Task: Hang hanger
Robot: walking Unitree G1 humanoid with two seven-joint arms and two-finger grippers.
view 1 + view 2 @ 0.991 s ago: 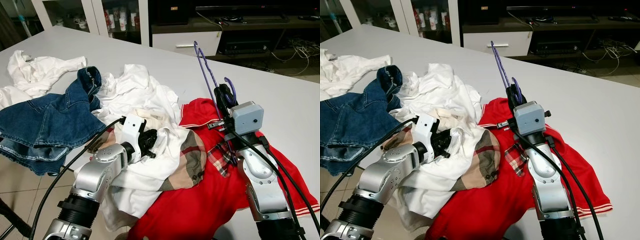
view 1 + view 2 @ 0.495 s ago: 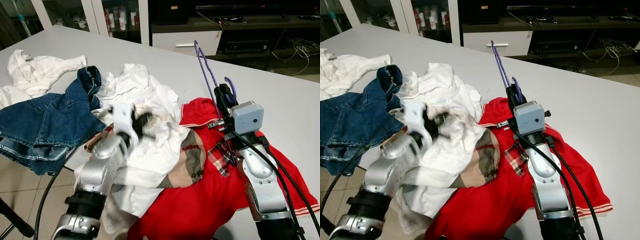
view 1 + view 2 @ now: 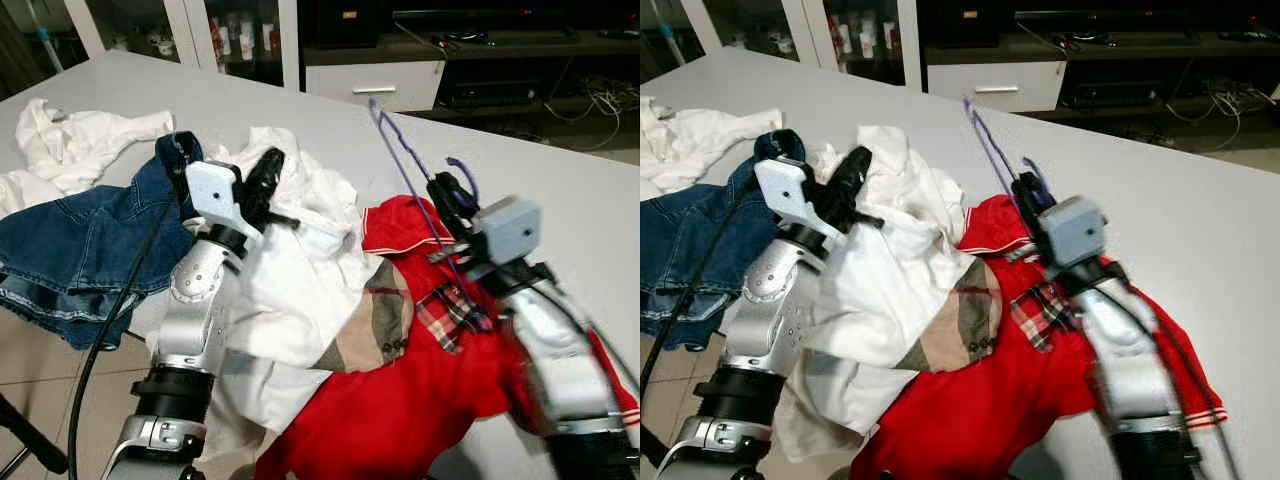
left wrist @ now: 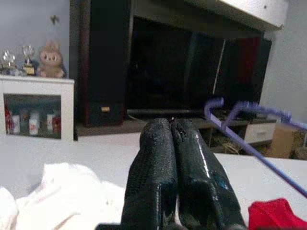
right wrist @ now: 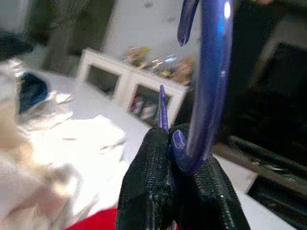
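Right wrist view — right claw clamps purple hanger.

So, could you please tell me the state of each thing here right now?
Hanger: held upright, above the red shirt.
Right claw: shut on hanger.
Left claw: shut, empty, raised over the white shirt.
Red shirt: spread flat on the table.
White shirt: crumpled.
Jeans: crumpled at the table edge.
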